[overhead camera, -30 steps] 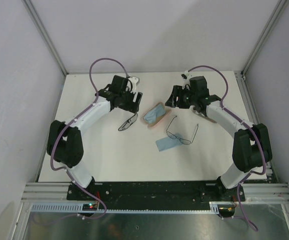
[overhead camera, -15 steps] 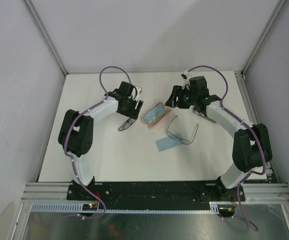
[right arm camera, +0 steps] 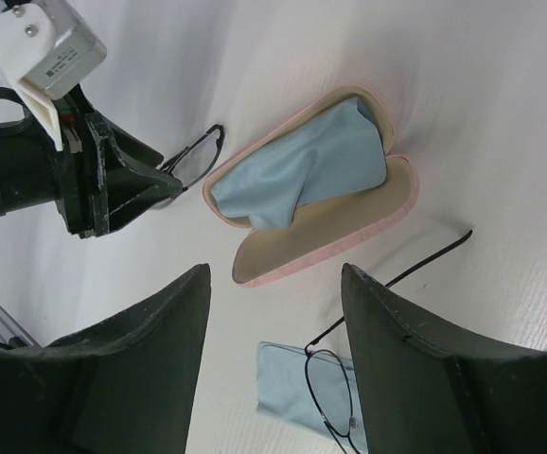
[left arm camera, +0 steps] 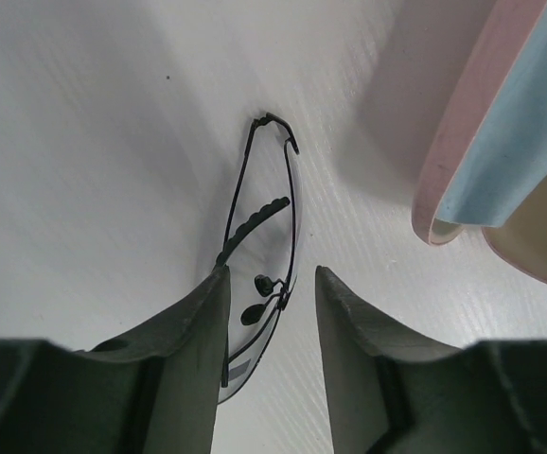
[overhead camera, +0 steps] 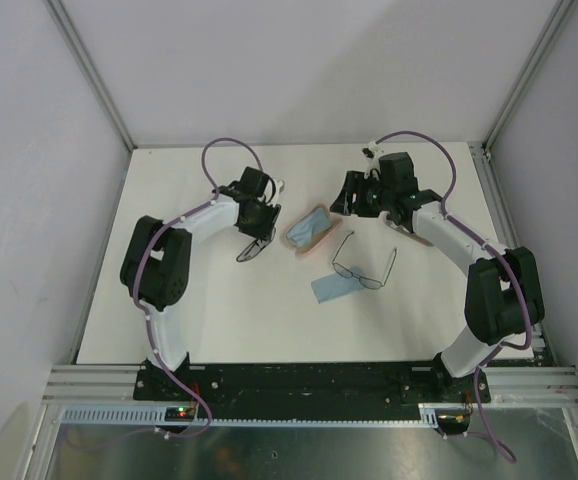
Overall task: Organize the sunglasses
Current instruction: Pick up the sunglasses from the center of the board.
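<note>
The black-rimmed sunglasses (overhead camera: 256, 246) lie folded on the white table; in the left wrist view the sunglasses (left arm camera: 266, 236) reach between my fingers, close to the left finger (left arm camera: 193, 331). My left gripper (overhead camera: 262, 222) (left arm camera: 271, 274) is open just above them, holding nothing. The wire sunglasses (overhead camera: 364, 265) (right arm camera: 335, 402) lie with temples spread, partly on a light blue cloth (overhead camera: 331, 288) (right arm camera: 288, 397). My right gripper (overhead camera: 349, 195) (right arm camera: 273, 274) is open and empty, raised above the open pink case. From the right wrist I see the left gripper (right arm camera: 113, 184) over the black pair (right arm camera: 193, 156).
An open pink case (overhead camera: 309, 230) (right arm camera: 330, 236) (left arm camera: 453, 142) lies between the two pairs, with a second light blue cloth (right arm camera: 302, 170) bunched in one half. A pinkish thing (overhead camera: 414, 238) shows under the right arm. Aluminium posts frame the table.
My left arm has folded in and its gripper has moved down to just above the black-rimmed sunglasses. The right arm, case and wire pair have not moved.
</note>
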Controlling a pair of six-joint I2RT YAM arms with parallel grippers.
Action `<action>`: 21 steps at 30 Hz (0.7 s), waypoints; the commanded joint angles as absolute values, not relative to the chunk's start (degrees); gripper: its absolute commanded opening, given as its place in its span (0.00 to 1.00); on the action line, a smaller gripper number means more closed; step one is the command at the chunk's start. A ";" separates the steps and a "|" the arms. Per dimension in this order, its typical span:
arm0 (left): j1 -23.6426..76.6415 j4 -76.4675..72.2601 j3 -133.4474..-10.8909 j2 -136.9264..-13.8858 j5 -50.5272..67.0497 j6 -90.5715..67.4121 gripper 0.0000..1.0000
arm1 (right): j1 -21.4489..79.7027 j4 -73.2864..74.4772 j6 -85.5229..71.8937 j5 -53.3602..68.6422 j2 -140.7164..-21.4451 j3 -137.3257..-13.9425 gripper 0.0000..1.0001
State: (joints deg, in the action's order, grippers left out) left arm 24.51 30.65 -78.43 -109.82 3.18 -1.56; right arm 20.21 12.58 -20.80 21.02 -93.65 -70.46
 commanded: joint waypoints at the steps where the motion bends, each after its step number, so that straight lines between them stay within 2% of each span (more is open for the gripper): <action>1: 25.00 30.17 -77.96 -110.46 3.62 -2.44 0.46 | 20.47 12.37 -20.08 20.66 -93.36 -70.49 0.62; 4: 25.34 30.27 -77.57 -110.43 3.31 -2.39 0.48 | 20.48 12.47 -20.00 20.58 -93.31 -70.49 0.62; 13: 25.71 31.06 -77.23 -112.58 0.52 -2.27 0.47 | 20.43 12.52 -20.12 20.60 -93.23 -70.49 0.62; 19: 26.85 31.31 -77.26 -113.28 0.18 -2.12 0.32 | 20.41 12.51 -20.08 20.50 -93.12 -70.49 0.62; 21: 27.12 31.32 -77.45 -113.40 -0.61 -2.11 0.30 | 20.40 12.47 -20.09 20.48 -93.04 -70.49 0.62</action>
